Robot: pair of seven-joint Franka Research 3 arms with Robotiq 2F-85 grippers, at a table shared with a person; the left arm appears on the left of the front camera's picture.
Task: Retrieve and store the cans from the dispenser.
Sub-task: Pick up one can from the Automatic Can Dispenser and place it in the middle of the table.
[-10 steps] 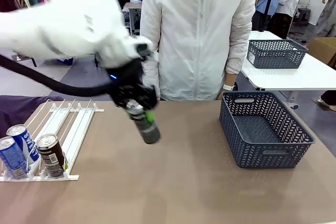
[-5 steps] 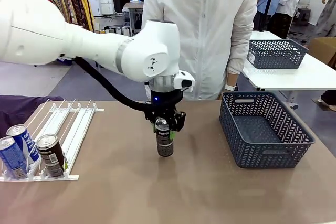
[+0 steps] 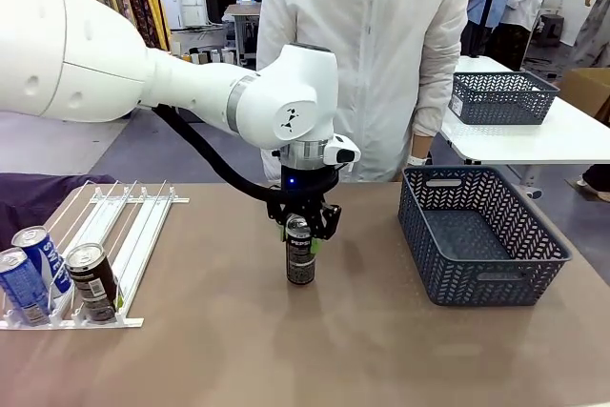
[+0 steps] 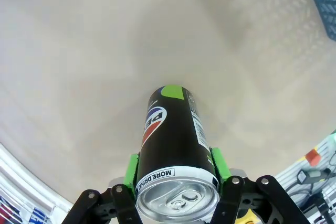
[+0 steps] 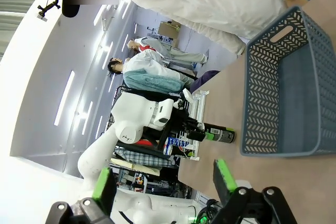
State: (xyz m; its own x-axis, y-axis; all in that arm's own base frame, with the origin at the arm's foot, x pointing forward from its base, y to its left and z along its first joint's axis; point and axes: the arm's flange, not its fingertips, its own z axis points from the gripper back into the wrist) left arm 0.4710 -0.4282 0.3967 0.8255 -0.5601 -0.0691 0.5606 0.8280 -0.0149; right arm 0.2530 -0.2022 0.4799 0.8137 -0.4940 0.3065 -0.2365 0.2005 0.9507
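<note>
While our left tool [image 3: 300, 232] points straight down over the middle of the desk [image 3: 286, 350], we see its green pads [image 4: 132, 169] pressed against opposite sides of a black can [image 3: 300, 262] just under the silver top, so the tool is pinching that can. The can stands upright, and the left wrist view shows a green patch near its lower end. Its base is at the desk surface or just above it, and we cannot tell which. Our right tool [image 5: 164, 182] hangs with its two green-padded fingers spread wide apart. Out to the left, the white dispenser [image 3: 143, 226] lies flat on the desk. At its near end we count three more cans standing in its lanes: two blue cans [image 3: 43, 259] side by side and a brown can [image 3: 92, 281] just beside them. To the right, well apart from the held can, sits a dark grey lattice basket [image 3: 481, 235]. Across the desk a person [image 3: 362, 64] in a white jacket stands facing us.
</note>
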